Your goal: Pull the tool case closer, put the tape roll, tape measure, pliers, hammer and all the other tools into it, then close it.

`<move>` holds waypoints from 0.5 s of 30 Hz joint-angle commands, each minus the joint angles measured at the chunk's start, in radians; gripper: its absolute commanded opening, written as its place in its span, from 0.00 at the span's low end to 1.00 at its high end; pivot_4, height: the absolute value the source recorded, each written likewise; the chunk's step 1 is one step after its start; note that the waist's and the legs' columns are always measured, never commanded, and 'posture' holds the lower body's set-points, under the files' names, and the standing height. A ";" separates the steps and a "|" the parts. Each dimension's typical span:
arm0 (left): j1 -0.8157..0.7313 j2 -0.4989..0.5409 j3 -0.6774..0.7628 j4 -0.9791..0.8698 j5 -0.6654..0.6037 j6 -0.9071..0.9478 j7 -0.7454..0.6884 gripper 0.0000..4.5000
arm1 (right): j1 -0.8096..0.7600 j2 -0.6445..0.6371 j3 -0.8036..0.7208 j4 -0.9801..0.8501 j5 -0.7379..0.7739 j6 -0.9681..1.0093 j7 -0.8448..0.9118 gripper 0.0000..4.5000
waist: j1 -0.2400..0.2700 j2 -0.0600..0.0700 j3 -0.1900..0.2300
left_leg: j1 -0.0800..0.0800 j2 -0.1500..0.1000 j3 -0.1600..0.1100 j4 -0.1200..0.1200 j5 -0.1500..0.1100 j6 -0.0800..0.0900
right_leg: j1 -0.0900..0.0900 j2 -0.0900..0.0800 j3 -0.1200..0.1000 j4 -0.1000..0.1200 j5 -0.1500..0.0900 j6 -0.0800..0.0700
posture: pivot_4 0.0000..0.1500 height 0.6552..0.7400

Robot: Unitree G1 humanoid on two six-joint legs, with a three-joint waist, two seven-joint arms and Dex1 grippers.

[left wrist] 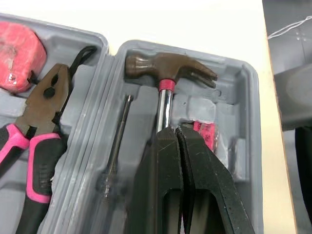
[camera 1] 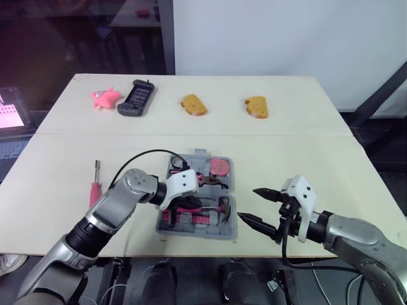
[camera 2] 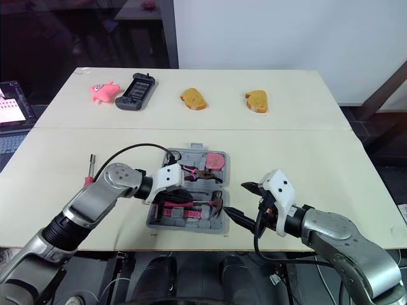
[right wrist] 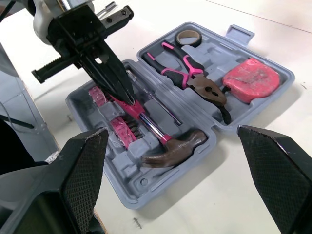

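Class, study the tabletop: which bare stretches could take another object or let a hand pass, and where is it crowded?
Free: the wide band between the far row, pink toy to right-hand bread, and the tool case; also the table right of the open right tool. Crowded: inside the case, where the shut left tool sits over the hammer.

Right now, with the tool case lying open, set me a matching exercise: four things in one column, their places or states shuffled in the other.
1. brown-headed steel hammer
2. pink-handled pliers
3. pink-handled screwdriver
4. right pincer

A. on the white table, left of the grey plastic tool case
B. case's far half
C. open, right of the case
D. case's near half

Pairs: 1-D, 2-B, 3-A, 4-C
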 commanded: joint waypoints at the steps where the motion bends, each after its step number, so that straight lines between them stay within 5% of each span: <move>1: 0.013 -0.002 -0.001 0.016 0.019 -0.036 0.018 0.02 | -0.005 0.006 -0.011 -0.028 0.012 -0.004 -0.005 1.00 | 0.001 0.000 0.000 | 0.000 0.000 0.000 0.000 0.000 0.000 | 0.000 0.000 0.000 0.000 0.000 0.000 | 1.00 1.00; 15: 0.065 -0.002 -0.046 0.136 0.110 -0.152 0.046 0.02 | 0.006 0.002 -0.018 -0.037 0.018 0.003 -0.024 1.00 | 0.003 0.001 -0.001 | 0.000 0.000 0.000 0.005 -0.002 0.003 | 0.002 0.000 0.000 0.000 0.000 0.000 | 1.00 1.00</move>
